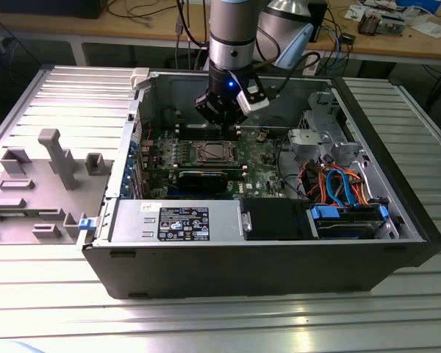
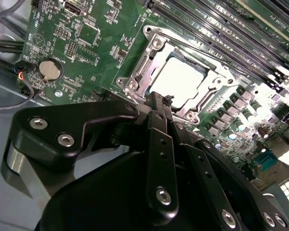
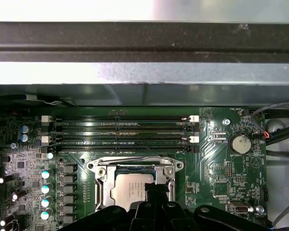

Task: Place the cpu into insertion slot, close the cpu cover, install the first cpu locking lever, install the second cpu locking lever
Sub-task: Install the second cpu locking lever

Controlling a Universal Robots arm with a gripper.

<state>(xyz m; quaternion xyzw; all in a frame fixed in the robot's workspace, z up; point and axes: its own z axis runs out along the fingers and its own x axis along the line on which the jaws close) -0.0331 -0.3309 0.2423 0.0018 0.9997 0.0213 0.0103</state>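
Note:
The cpu (image 2: 182, 79) sits in its socket on the green motherboard, its silver top catching the light; it also shows as cpu (image 3: 129, 188) and as a small square cpu (image 1: 212, 152). The cpu cover (image 2: 143, 61), a silvery frame, lies flat around it in both wrist views, cover (image 3: 135, 166). My gripper (image 2: 160, 98) hangs just above the socket's edge, its black fingers pressed together with nothing between them. In the exterior view the gripper (image 1: 222, 123) hovers over the back of the socket inside the open case.
Memory slots (image 3: 120, 130) run beside the socket and a coin battery (image 3: 240, 143) lies to one side. A labelled power supply box (image 1: 180, 220), a drive cage (image 1: 345, 220) and orange and blue cables (image 1: 338, 184) crowd the case. A grey fixture tray (image 1: 37, 184) stands outside.

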